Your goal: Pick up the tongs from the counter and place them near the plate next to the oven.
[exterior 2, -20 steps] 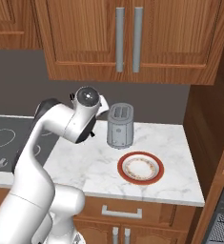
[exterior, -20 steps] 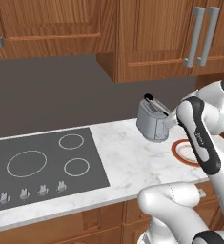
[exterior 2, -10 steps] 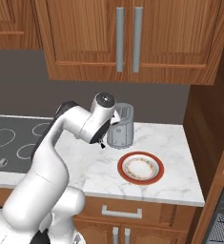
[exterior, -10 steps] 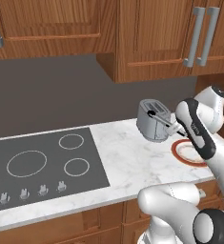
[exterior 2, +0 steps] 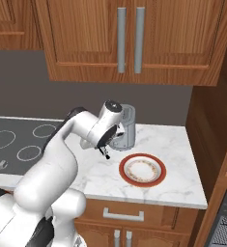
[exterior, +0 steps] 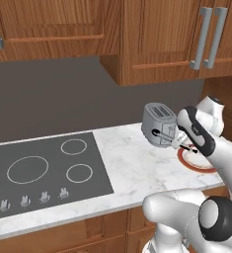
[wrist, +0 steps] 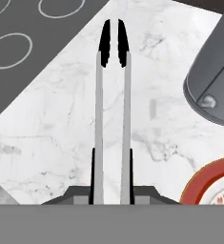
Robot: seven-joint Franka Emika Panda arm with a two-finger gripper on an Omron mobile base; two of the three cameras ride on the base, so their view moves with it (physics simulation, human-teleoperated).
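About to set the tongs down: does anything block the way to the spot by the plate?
Nothing visible does. The gripper holds the tongs over bare marble beside the plate; the toaster stands behind.

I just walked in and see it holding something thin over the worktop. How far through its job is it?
Pickup looks done: the gripper is shut on the tongs, which hang above the marble. In hand: carrying them between the cooktop and the plate. Left: setting them down beside the plate and letting go.

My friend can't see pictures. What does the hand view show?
The gripper is shut on silver tongs with black tips, held above white marble counter. A grey toaster and an orange-rimmed plate sit nearby.
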